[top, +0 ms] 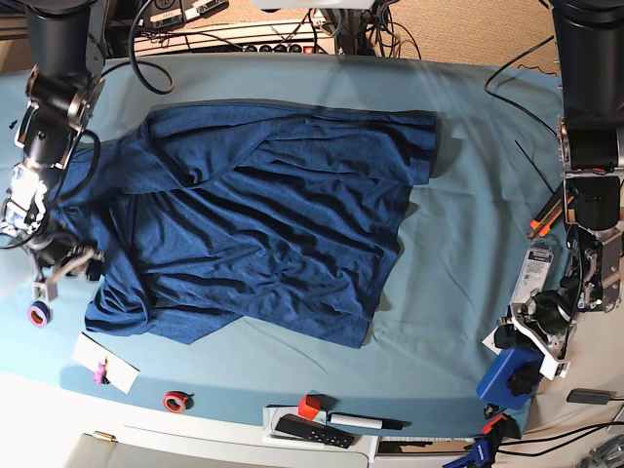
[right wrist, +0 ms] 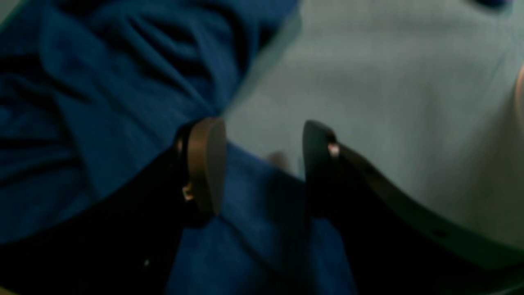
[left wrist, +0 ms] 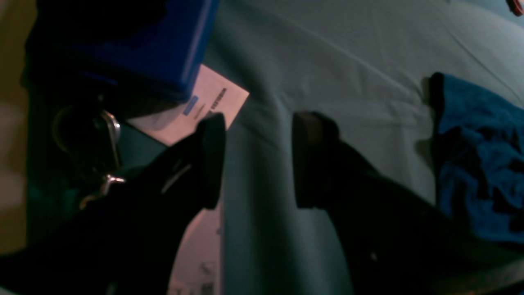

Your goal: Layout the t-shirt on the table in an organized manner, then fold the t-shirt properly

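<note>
The t-shirt lies roughly spread across the middle of the table, its body wide but heavily rippled, with its near hem skewed and bunched folds at the side under the right arm. The right end effector stands with fingers parted, one pad against the dark knit and cloth lying between and below the fingers; it pinches nothing that can be confirmed. In the base view it sits at the shirt's edge beside a small purple ring. The left end effector is likewise spread and empty, hovering over bare teal cloth well apart from the garment, near a white printed card and a blue block at the table's edge. Judgement: the layout stage is incomplete; folding should not begin on a surface this wrinkled. To do this step well, the right end effector should close on a single clean edge at sleeve or hem, not a bunched wad, and draw outward low to the table so that the ripples flatten rather than travel. The left arm ought to come across to the opposite edge and apply counter-tension. Risks noted: gripping the teal table cloth together with the shirt, and sweeping the loose small items along the near edge.
</note>
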